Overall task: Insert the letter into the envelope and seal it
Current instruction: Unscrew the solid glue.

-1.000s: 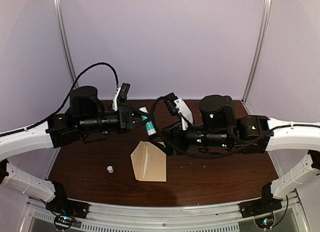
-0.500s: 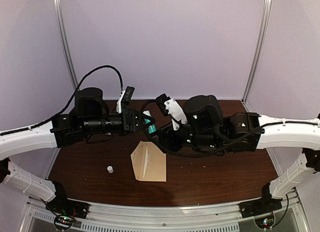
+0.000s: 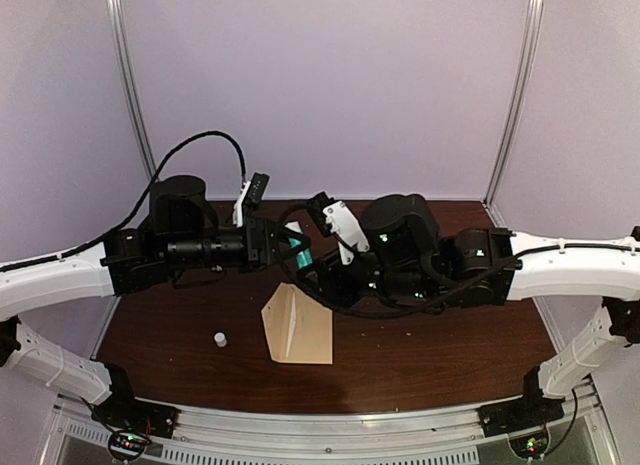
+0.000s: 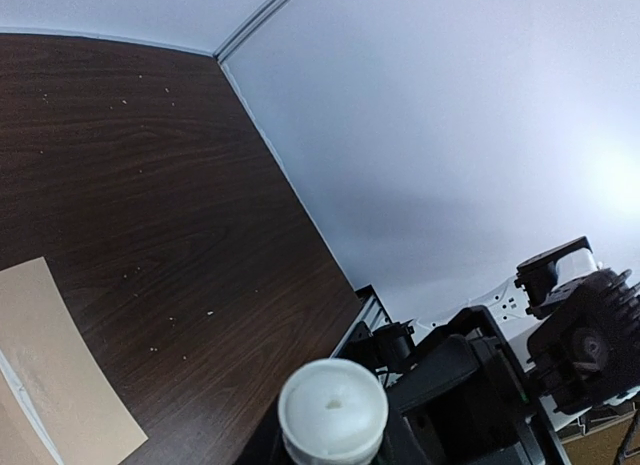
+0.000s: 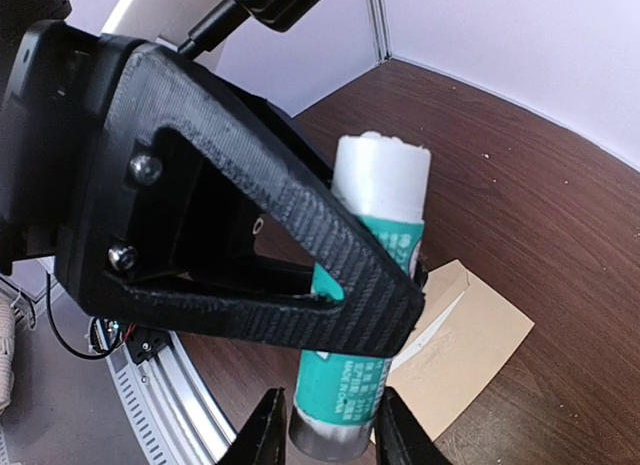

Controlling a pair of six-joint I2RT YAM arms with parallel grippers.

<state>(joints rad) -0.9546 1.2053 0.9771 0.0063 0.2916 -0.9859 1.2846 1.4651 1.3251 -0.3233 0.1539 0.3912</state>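
Two grippers meet on one glue stick (image 5: 345, 380) above the table (image 3: 420, 355). The left gripper (image 3: 290, 248) clamps its middle. The right gripper (image 5: 330, 435) has narrow fingers (image 5: 272, 425) flanking its base, though I cannot tell if they press. Just below them the envelope (image 3: 298, 327) lies flat, with the cap (image 3: 219, 338) to its left. No loose letter shows, so it is probably inside. To twist the glue up, the right should grip and turn the base while the left keeps hold, keeping the bare glue end off everything.
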